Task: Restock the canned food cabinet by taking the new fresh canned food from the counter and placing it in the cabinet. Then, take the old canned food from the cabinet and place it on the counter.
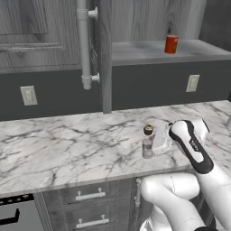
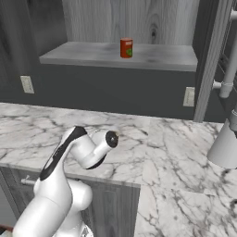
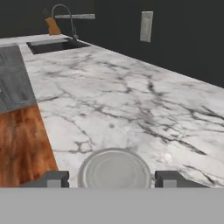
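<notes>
The white arm rises from below the bench edge, bends at a rounded elbow, and folds forward so that its hand lies low over the marble, close to the front edge. In the left base view the wrist covers most of the hand, and beside it stands a small can [image 1: 147, 143] with a pale, washed-out body, upright on the bench [image 1: 67, 144].

In the hand view the gripper [image 3: 113, 178] looks along the slab, its two dark fingertips set apart on either side of a round silvery can lid [image 3: 114, 168]. The tips stand just off the rim on both sides, so the jaws look partly open around the can; whether the pads press on it cannot be told. Its side and colours are hidden there, so which can it is stays unclear.

The orange-red can [image 1: 171, 44] stands upright on the pale grey shelf board of the cabinet [image 1: 198, 49], whose walls are grey wood grain. The open cabinet door bears a long silver bar handle [image 1: 84, 43].

The bench is smooth white marble with grey veins. Far along it in the hand view lie a dark sink [image 3: 54, 45] and a curved tap [image 3: 65, 17].
</notes>
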Robot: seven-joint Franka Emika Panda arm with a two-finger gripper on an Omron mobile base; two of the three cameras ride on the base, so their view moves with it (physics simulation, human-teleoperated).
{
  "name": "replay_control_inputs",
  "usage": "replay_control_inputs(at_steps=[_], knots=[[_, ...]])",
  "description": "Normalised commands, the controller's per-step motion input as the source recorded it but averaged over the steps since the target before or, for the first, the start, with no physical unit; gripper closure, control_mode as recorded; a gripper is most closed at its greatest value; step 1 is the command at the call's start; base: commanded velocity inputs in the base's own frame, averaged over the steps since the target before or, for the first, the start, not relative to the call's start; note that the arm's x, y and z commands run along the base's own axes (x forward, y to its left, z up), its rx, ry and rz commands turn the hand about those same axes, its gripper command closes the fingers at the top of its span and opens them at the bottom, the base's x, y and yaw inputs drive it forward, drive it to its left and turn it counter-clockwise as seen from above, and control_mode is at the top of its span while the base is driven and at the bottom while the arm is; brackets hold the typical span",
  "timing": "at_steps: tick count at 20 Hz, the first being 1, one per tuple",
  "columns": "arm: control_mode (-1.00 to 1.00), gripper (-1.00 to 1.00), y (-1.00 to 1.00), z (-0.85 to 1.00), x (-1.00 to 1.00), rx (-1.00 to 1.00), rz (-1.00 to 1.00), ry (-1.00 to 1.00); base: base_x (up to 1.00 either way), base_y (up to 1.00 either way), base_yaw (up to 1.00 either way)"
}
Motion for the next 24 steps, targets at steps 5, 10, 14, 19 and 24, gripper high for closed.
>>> replay_control_inputs(at_steps=[5,10,14,19,24], knots=[[-1.0,-1.0,0.25,0.47,0.0,0.0,0.0,-0.03,0.0,0.0,0.0],[-1.0,-1.0,0.23,1.0,-0.26,0.0,0.0,-0.03,0.0,0.0,0.0],[-1.0,-1.0,0.19,1.0,-0.97,0.0,0.0,-0.04,0.0,0.0,0.0],[-1.0,-1.0,0.07,0.73,-1.0,0.0,0.0,0.0,0.0,0.0,0.0],[-1.0,-1.0,-0.02,0.14,-1.0,-0.05,-0.03,0.0,0.0,0.0,0.0]])
